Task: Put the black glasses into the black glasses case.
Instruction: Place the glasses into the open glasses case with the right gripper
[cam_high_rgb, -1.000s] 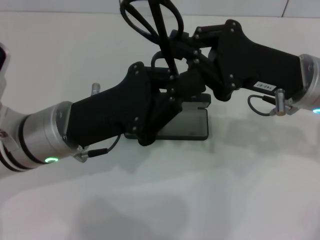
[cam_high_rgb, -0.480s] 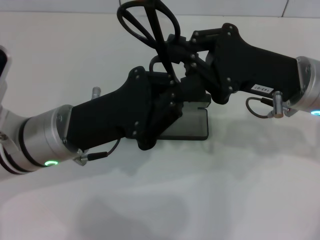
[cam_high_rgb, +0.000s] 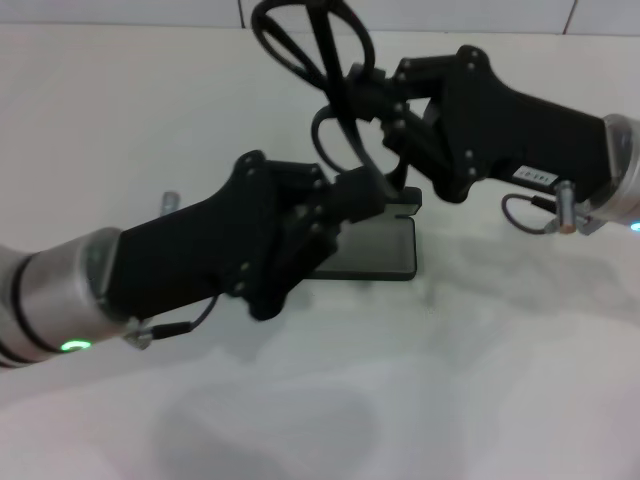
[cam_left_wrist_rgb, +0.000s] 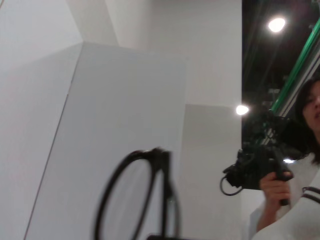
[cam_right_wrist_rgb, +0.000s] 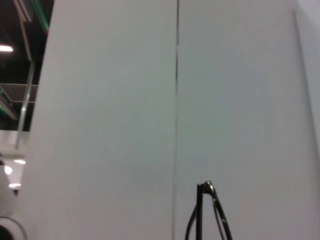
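The black glasses (cam_high_rgb: 318, 45) have a thin frame that looks like smooth, slightly glossy plastic, with clear lenses. The black glasses case (cam_high_rgb: 375, 250) shows a smooth grey lining with a dull sheen. Both grippers, left (cam_high_rgb: 365, 190) and right (cam_high_rgb: 372, 95), wear matt black plastic housings studded with small screws, joined to brushed silvery metal wrists. The surface (cam_high_rgb: 420, 400) is plain matt white.

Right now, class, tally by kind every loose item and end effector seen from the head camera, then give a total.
Black glasses: 1
Black glasses case: 1
End effectors: 2, left end effector and right end effector
Total: 4
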